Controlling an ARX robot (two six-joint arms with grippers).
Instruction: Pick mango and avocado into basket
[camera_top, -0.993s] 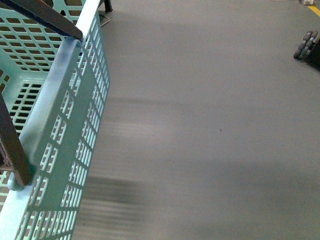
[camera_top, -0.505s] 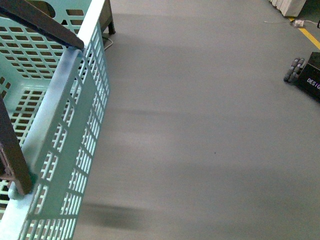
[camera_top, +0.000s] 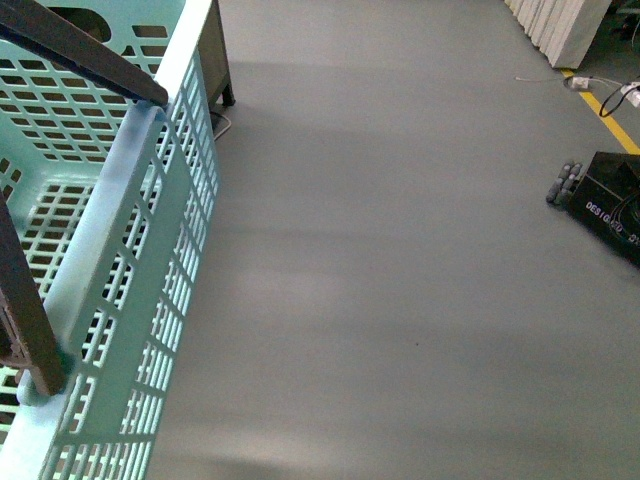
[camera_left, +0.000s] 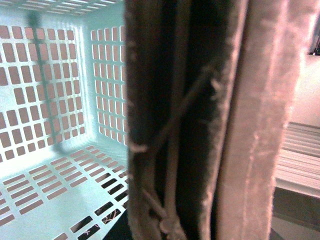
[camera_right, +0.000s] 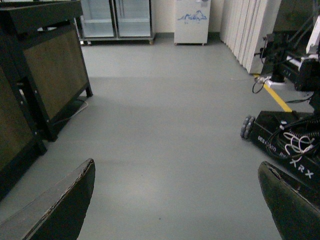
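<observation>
the basket, its visible floor bare, rides at the robot's left, likely placed there so fruit can drop straight in; a brown handle fills the left wrist view, though whether the left gripper clamps it cannot be told. grey floor runs right to a black wheeled base. the right gripper hangs spread wide, empty. neither mango nor avocado is in view.

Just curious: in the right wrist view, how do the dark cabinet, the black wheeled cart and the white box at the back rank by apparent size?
1. Dark cabinet, largest.
2. Black cart, partly cut off.
3. White box, smallest; it is farthest off, so its true size is unsure.
</observation>
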